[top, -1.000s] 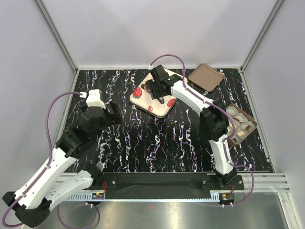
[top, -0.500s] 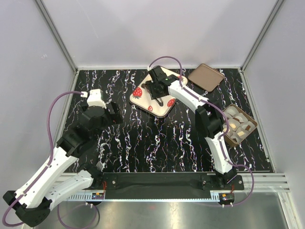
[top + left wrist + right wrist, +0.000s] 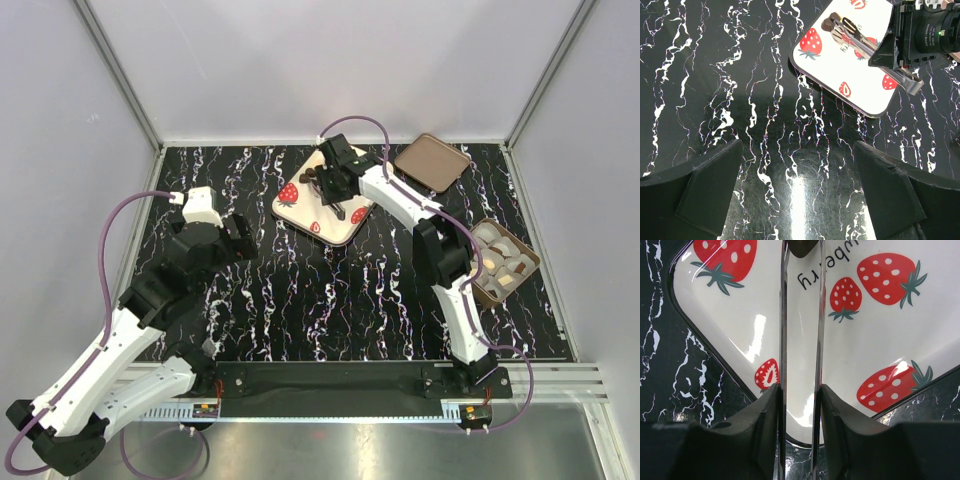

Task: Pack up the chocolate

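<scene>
Several packed, top view: cream and tan chocolates (image 3: 497, 262) sit in the brown box (image 3: 535, 264) at the right, so packing looks partly done.
Tray, top view: right gripper (image 3: 316, 182) is low over the strawberry tray (image 3: 300, 212); the lid (image 3: 432, 162) lies off, apart from the box.
Left wrist view: left gripper (image 3: 799, 150) is spread wide and empty above the black, white-veined table (image 3: 715, 75).
Right wrist view: jaws are nearly together, clamped on metal tongs reaching toward a dark chocolate (image 3: 802, 245) on the tray, yet to be boxed.
Room: plain pale walls (image 3: 330, 60) and metal frame posts (image 3: 120, 70).
</scene>
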Controlling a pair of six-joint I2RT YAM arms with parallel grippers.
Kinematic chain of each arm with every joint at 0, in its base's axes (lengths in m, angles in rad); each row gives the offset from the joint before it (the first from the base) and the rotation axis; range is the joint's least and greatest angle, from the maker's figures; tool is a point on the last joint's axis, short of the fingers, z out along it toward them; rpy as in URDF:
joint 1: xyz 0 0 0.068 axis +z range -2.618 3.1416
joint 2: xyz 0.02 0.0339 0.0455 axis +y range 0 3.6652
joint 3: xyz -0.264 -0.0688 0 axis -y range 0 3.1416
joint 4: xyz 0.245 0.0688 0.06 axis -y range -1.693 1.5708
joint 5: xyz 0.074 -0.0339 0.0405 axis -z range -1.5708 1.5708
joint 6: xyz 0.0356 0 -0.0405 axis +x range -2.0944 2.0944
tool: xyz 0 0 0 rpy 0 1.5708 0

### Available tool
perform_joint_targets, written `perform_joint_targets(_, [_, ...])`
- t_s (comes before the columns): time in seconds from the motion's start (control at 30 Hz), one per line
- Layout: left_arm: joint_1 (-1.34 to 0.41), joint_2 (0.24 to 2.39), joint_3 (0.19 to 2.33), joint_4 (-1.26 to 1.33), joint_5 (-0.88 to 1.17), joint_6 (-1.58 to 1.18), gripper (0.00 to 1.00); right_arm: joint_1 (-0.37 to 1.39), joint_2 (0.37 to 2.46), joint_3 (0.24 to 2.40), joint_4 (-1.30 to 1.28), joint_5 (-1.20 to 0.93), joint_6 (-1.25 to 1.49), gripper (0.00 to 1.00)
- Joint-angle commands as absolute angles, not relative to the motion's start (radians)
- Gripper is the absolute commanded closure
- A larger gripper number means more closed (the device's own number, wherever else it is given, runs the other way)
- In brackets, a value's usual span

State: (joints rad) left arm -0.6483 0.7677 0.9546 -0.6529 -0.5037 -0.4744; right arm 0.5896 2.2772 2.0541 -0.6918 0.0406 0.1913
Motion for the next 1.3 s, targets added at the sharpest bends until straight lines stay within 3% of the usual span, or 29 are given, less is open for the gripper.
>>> perform_joint_targets(0.0, [-0.649, 0.753, 0.976, -0.609, -0.526, -0.471, 0.01, 0.583, 2.202, 2.057, -0.678, 0.041, 0.195, 0.61])
perform_joint_targets(0.23, [-0.649, 0.756, 0.982, -0.607, -0.497, -0.476, 0.01, 0.577, 2.016, 1.905, -0.716, 0.008, 0.222, 0.68])
perform_joint_targets(0.53, [-0.649, 0.753, 0.969, -0.600, -0.449, -0.480, 0.01, 0.508, 1.701, 1.632, -0.794, 0.078, 0.264, 0.68])
perform_joint_targets(0.8, [-0.649, 0.755, 0.948, -0.580, -0.407, -0.474, 0.01, 0.235, 1.451, 1.476, -0.963, 0.161, 0.308, 0.66])
perform_joint_targets(1.07, [-0.649, 0.784, 0.917, -0.543, -0.298, -0.480, 0.01, -0.039, 1.371, 1.373, -1.032, 0.158, 0.324, 0.66])
perform_joint_targets(1.27, [-0.649, 0.776, 0.902, -0.517, -0.261, -0.477, 0.01, -0.107, 1.364, 1.335, -1.029, 0.155, 0.341, 0.66])
